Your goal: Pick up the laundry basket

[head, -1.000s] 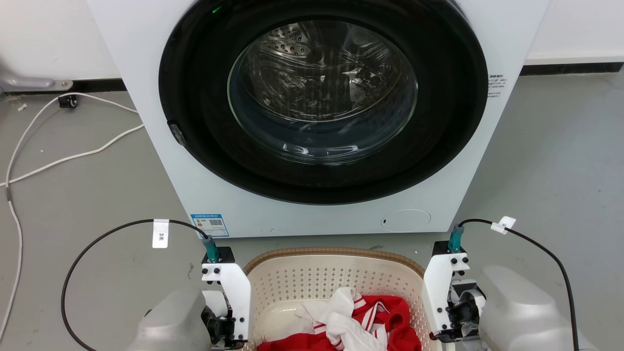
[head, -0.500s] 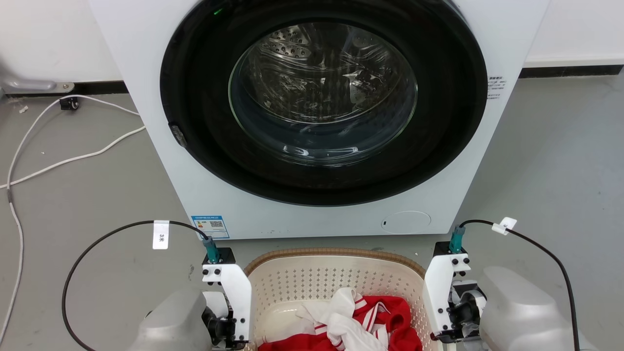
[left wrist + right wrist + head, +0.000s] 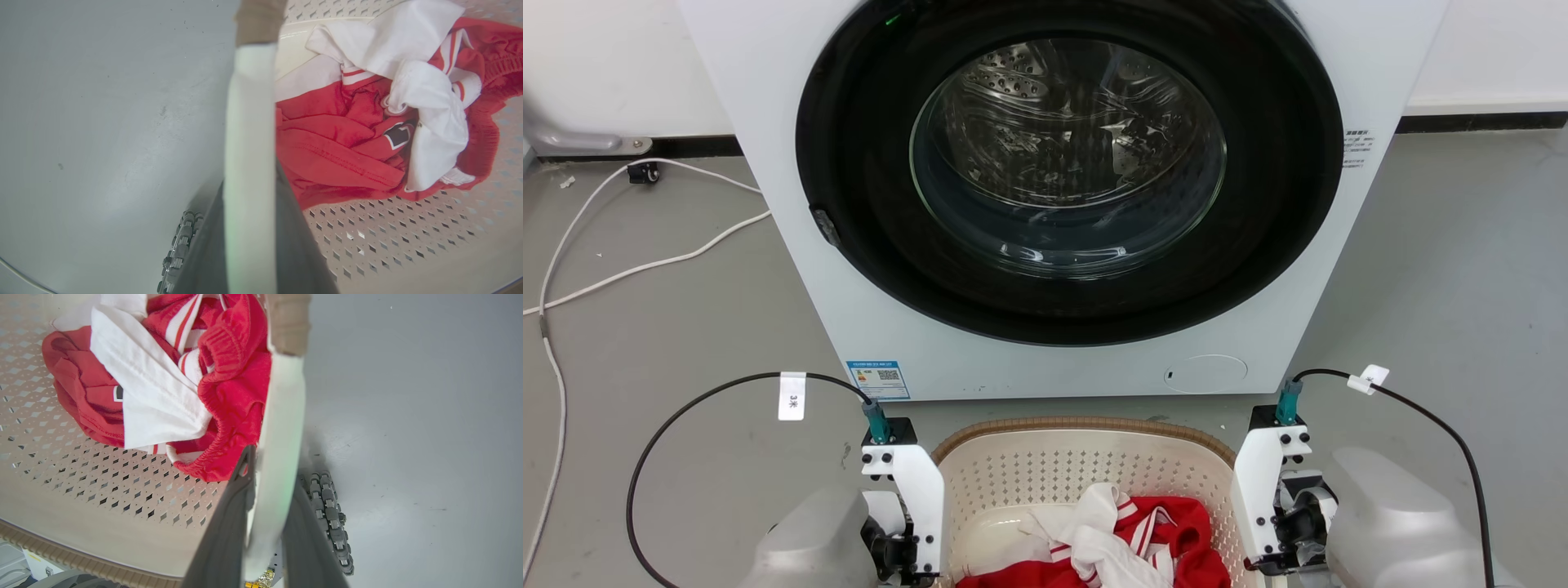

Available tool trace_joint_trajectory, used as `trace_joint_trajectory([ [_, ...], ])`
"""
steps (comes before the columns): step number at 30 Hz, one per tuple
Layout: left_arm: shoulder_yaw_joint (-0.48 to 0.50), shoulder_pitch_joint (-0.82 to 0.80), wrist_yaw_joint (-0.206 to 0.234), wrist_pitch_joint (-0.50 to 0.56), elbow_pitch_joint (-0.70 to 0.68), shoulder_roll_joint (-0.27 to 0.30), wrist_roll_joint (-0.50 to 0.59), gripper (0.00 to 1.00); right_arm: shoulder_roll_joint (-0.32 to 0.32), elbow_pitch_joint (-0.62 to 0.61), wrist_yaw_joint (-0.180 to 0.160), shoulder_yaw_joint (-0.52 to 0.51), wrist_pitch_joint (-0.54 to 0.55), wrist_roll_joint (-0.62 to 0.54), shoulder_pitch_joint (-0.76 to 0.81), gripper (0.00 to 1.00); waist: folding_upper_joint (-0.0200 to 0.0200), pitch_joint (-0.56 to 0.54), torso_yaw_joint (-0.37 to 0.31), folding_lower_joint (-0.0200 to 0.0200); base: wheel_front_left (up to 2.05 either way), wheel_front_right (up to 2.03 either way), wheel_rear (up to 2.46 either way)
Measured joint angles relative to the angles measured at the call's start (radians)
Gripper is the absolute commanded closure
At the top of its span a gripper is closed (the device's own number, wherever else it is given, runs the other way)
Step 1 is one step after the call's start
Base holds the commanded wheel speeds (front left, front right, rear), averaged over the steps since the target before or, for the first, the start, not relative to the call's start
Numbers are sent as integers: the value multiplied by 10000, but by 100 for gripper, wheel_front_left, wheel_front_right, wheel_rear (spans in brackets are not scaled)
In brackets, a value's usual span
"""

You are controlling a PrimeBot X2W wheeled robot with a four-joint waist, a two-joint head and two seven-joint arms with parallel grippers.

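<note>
Since the left gripper [image 3: 249,192] is squeezed tight on one white handle [image 3: 249,122] and the right gripper [image 3: 271,473] on the other handle [image 3: 282,416], the laundry basket [image 3: 1054,469], with red and white clothes [image 3: 1131,531] inside, sits just in front of the washing machine [image 3: 768,163], so grabbing looks done and lifting looks left.

A white washer [image 3: 1062,196] with a round glass door stands on the grey floor [image 3: 1462,269]. A white cable [image 3: 645,265] trails to its left. Crumpled red-and-white clothes [image 3: 1111,539] lie before it.
</note>
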Motion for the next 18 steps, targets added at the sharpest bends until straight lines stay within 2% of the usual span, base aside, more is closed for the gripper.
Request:
trace_joint_trajectory([
  [18,-186,0,0,-13,31,4,-184,100,15,33,0,63,-105,69,0,100,0,15,28,0,0,0,0],
])
